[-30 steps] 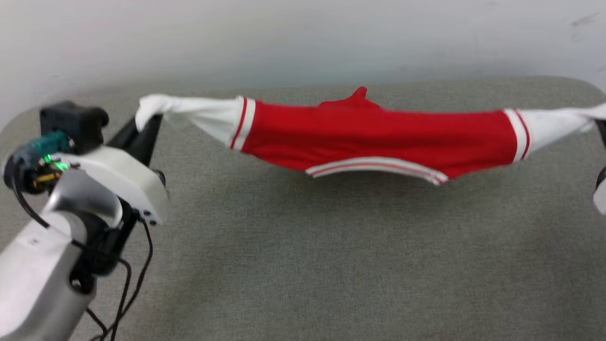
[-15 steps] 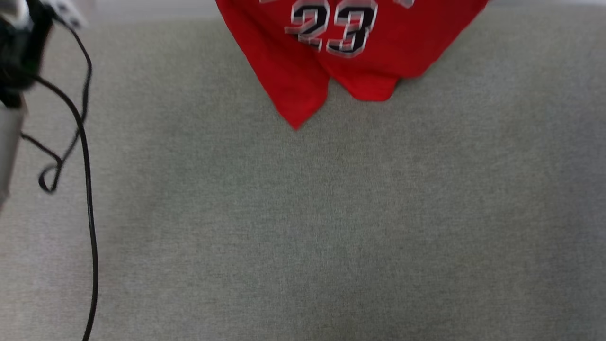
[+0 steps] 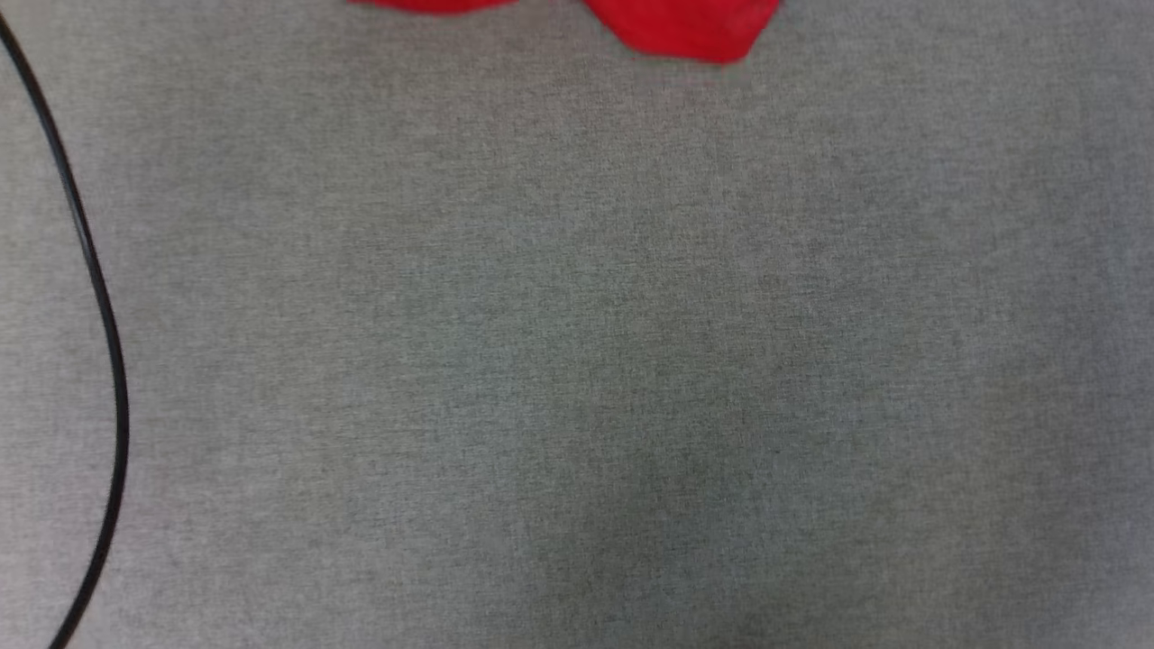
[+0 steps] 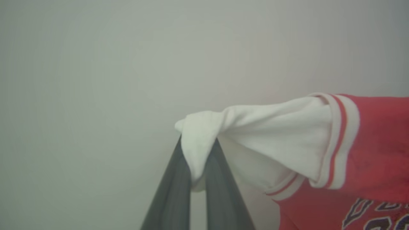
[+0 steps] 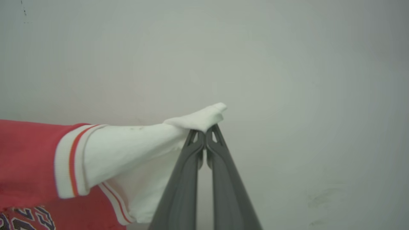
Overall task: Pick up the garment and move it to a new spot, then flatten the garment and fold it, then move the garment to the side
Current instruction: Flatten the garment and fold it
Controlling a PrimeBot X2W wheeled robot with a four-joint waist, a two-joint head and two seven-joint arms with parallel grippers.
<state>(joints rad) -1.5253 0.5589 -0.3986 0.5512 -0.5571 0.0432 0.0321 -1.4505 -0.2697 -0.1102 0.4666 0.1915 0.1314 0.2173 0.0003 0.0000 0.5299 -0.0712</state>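
Head view shifted since 0.5 s ago; garment point(image 3: 685, 27) hem now at frame top | my left jaws clenched on white sleeve point(image 4: 271, 134), right jaws on other sleeve point(image 5: 134, 150) | lifted off tabletop point(image 3: 577, 361); placing, flattening, folding, side move remain.

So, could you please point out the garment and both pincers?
garment point(image 4: 287, 137): left wrist view, white sleeve.
left pincer point(image 4: 198, 144): left wrist view, between fingertips gripping sleeve.
right pincer point(image 5: 204, 135): right wrist view, between closed fingertips.
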